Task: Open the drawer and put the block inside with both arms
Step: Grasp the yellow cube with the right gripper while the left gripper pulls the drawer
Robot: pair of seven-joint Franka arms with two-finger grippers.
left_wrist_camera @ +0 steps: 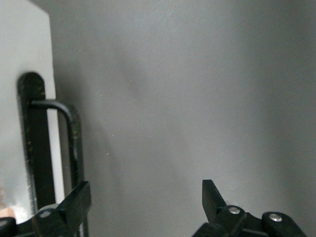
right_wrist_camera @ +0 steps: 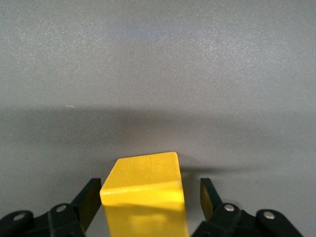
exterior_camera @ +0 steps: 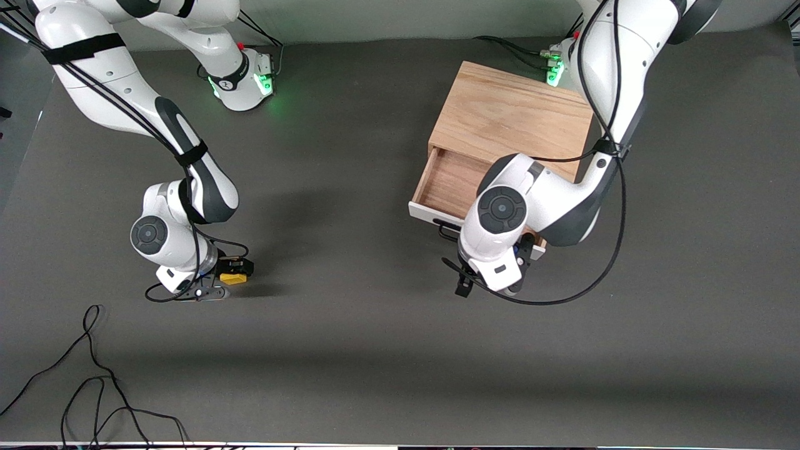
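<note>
The yellow block [exterior_camera: 233,279] sits on the grey table at the right arm's end. My right gripper [exterior_camera: 229,279] is low over it and open, one finger on each side; in the right wrist view the block [right_wrist_camera: 144,197] fills most of the space between the fingers [right_wrist_camera: 90,200], with a small gap showing. The drawer [exterior_camera: 451,181] is pulled partly out of the wooden cabinet [exterior_camera: 512,119], its wood interior showing. My left gripper [exterior_camera: 465,280] is open and empty in front of the drawer's white panel [left_wrist_camera: 19,59]; one finger [left_wrist_camera: 74,203] is beside the black handle [left_wrist_camera: 74,138].
Loose black cables [exterior_camera: 94,375] lie on the table nearer the front camera at the right arm's end. The left arm's cable [exterior_camera: 587,284] hangs beside the drawer. The arm bases [exterior_camera: 247,78] stand along the table's back edge.
</note>
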